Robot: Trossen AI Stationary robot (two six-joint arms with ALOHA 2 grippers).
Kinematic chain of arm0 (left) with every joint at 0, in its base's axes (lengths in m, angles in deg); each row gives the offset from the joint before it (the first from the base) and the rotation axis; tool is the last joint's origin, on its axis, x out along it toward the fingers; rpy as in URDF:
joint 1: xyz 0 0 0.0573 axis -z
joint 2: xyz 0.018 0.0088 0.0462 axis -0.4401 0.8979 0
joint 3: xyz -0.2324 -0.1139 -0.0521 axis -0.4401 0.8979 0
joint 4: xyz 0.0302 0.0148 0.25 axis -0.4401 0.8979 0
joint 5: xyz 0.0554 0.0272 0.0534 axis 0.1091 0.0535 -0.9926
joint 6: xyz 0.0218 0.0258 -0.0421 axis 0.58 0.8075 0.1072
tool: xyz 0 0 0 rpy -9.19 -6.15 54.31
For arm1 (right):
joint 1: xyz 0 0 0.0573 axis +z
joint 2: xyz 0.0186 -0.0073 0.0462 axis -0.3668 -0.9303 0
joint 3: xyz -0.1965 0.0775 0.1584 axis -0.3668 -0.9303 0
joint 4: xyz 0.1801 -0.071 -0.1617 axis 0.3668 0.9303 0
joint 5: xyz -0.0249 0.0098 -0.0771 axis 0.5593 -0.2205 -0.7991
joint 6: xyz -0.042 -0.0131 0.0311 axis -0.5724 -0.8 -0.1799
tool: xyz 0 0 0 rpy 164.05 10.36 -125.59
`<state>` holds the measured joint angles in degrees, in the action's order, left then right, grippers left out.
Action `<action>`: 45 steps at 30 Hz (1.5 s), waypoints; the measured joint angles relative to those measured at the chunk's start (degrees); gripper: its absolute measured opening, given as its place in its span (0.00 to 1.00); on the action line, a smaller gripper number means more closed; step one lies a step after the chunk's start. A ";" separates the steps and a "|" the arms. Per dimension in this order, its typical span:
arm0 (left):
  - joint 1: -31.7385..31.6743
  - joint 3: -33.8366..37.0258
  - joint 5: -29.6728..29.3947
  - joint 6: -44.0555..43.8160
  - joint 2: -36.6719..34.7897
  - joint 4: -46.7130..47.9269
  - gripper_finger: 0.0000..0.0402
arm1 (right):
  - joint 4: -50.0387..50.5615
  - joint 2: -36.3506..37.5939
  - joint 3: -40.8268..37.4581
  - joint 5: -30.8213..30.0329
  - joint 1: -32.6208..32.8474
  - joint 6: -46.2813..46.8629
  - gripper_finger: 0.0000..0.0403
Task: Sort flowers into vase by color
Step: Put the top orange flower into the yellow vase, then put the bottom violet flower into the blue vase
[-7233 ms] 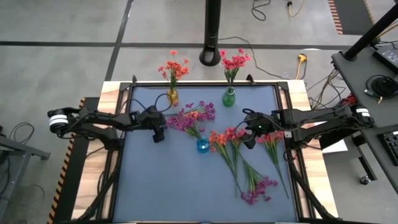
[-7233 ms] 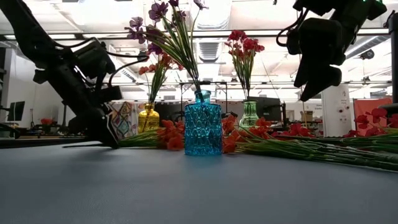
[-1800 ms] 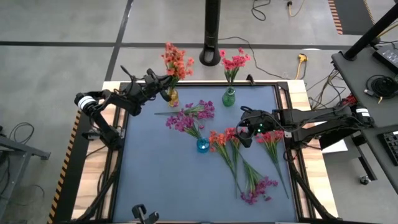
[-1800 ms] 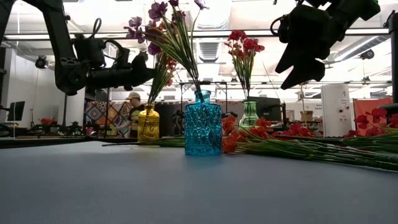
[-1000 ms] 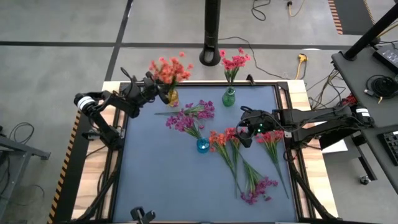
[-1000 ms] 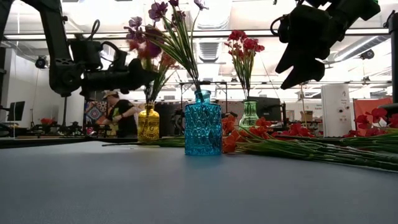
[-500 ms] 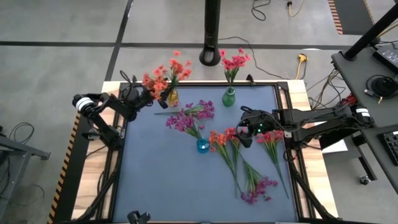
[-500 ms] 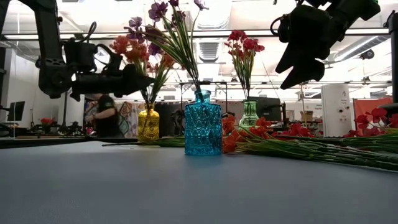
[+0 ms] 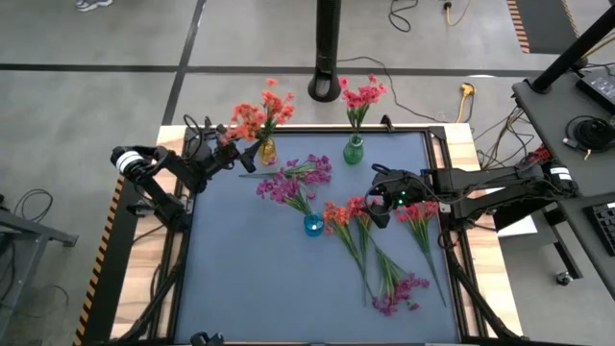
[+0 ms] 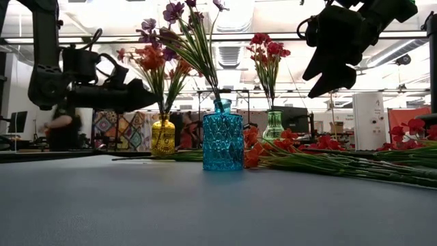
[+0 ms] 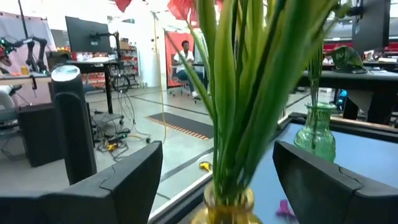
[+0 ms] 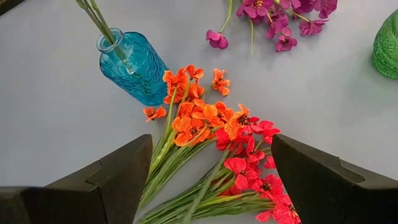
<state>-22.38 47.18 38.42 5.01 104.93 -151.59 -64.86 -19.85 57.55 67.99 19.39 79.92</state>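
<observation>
The yellow vase (image 9: 266,150) near the far-left corner holds orange sprigs (image 9: 252,113) that lean left. My left gripper (image 9: 229,154) is level and open just left of the vase. Its fingers stand on either side of the green stems (image 11: 239,93) above the vase neck (image 11: 227,206) without touching them. The blue vase (image 9: 313,224) holds purple sprigs and the green vase (image 9: 354,151) holds red-pink ones. Loose orange sprigs (image 12: 193,121), red-pink sprigs (image 9: 419,213) and purple sprigs (image 9: 402,290) lie flat on the mat. My right gripper (image 12: 211,142) hovers open above the orange and red blossoms.
A further purple sprig (image 9: 306,171) lies on the mat between the yellow and blue vases. The loose stems fan out toward the near-right of the table. The mat's near-left part (image 9: 240,279) is bare. A dark pole base (image 9: 327,86) stands beyond the far edge.
My left gripper has risen from low over the mat's left part and moved forward to beside the yellow vase. The orange sprig's blossoms swung leftward, and the sprig now stands in the yellow vase leaning left. The right arm has kept still.
</observation>
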 joint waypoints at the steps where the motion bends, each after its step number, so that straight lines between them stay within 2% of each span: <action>1: 0.00 0.47 0.01 -0.04 -0.11 0.00 0.72 | -0.02 0.00 0.00 0.00 0.00 0.00 0.79; 5: 0.13 3.01 0.63 -1.13 -1.14 0.01 0.72 | -0.01 0.00 0.00 0.01 0.00 0.11 0.79; 11: 1.85 8.60 2.49 -7.48 -5.40 -0.04 0.72 | 0.05 0.00 0.00 0.04 0.00 1.02 0.79; 17: 9.92 8.87 3.56 -10.61 -8.04 3.98 0.71 | 0.70 0.02 0.09 0.16 0.00 3.62 0.79; 21: 14.83 8.99 0.89 -10.62 -8.45 5.80 0.70 | 4.88 0.01 0.09 1.12 0.17 9.43 0.79; 27: 20.01 9.15 0.02 -13.12 -8.59 9.42 0.70 | 12.55 -2.05 0.09 5.67 2.52 17.69 0.79; 33: 28.30 8.78 -0.87 -13.81 -8.59 11.66 0.69 | 15.99 -6.59 0.09 12.32 7.50 23.68 0.79; 41: 38.07 8.78 -9.88 -14.64 -8.59 14.16 0.67 | 20.01 -10.15 0.09 16.97 13.52 31.11 0.75; 45: 40.98 8.15 -18.28 -16.75 -8.59 16.74 0.66 | 20.16 -10.39 0.09 19.23 15.57 33.96 0.74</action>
<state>18.60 55.34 20.14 -11.74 96.34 -134.84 -44.70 -30.24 57.64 87.22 34.96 113.88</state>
